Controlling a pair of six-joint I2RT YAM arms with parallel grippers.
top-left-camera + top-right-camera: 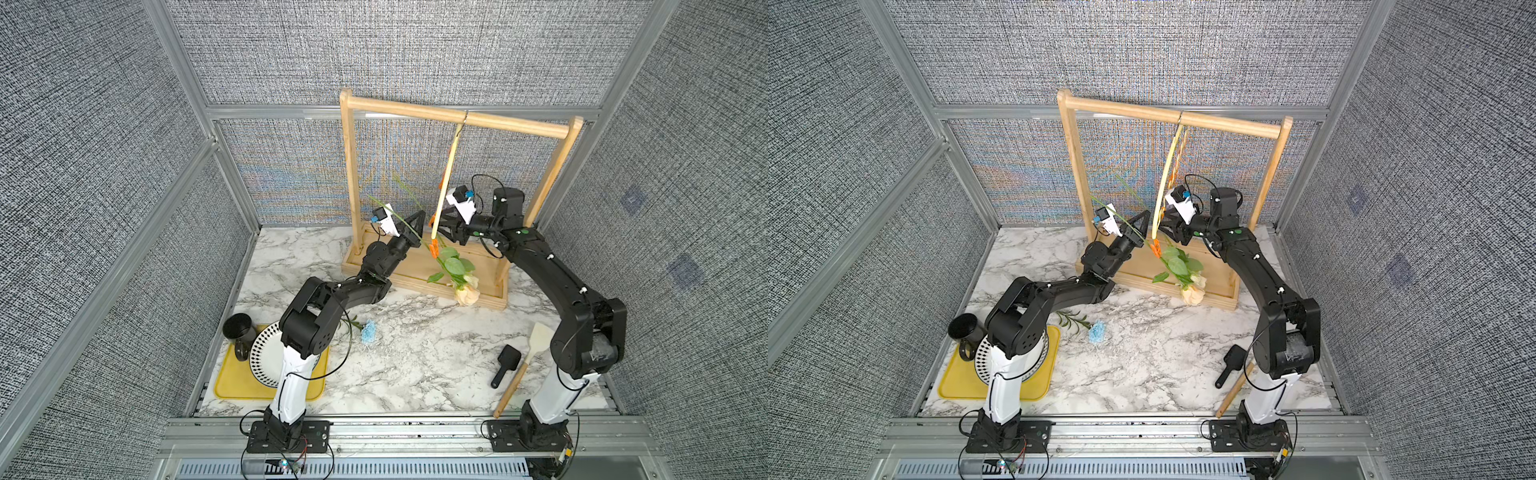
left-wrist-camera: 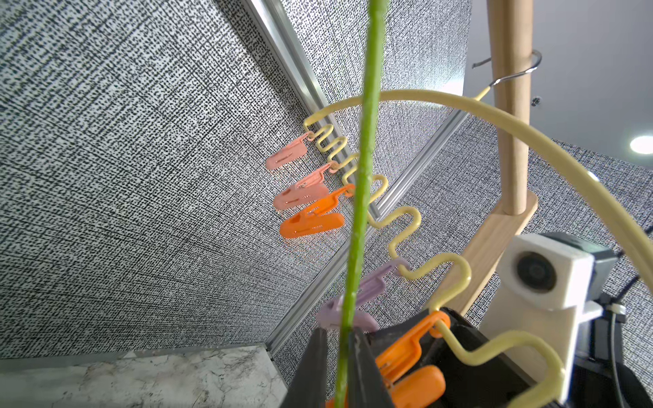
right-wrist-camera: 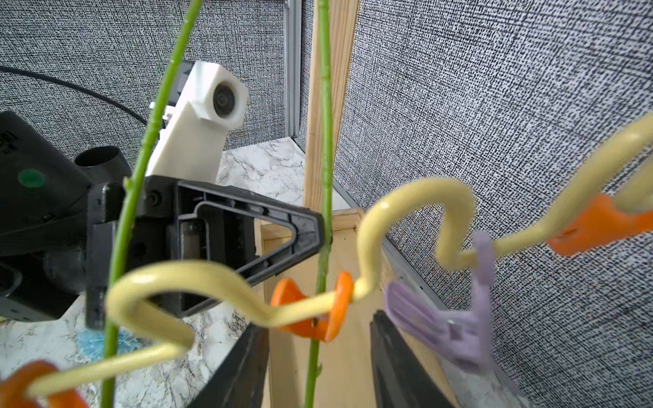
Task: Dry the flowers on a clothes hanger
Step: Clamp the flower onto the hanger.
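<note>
Right gripper (image 3: pixel 318 319) jaws spread astride orange clip (image 3: pixel 340 300), left gripper (image 2: pixel 337 332) jaws' pinch on rose stem (image 2: pixel 367 141) indeterminate: clip bite warrants confirming before either withdraws.

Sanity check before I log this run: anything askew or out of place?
The clothes hanger sits twisted crosswise to the top rod of the wooden rack instead of along it, one end by the right claw. The light-blue bloom lies on the table, unhung.
</note>
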